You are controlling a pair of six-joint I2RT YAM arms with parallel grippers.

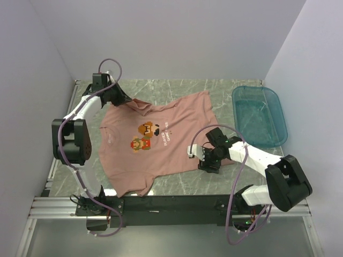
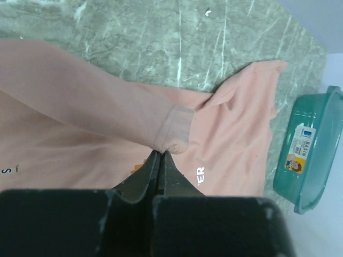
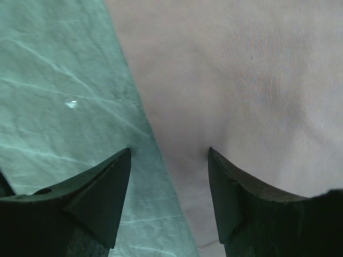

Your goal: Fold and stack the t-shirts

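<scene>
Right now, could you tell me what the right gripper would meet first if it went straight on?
Probably the edge of the pink t-shirt on the table; the right gripper stands open astride it, though depth is unclear.

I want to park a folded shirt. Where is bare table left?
Bare table runs along the back wall, from the left gripper to the teal tub. Another patch lies between the t-shirt and the arm bases. The shirt fills the middle, and the right gripper crowds its near-right edge.

T-shirt [image 1: 171, 152] lettering too small to read, teal tub [image 2: 321, 128] cropped at frame edge, cuff [image 2: 176, 131] tip hidden in left gripper [image 2: 161, 156]
</scene>
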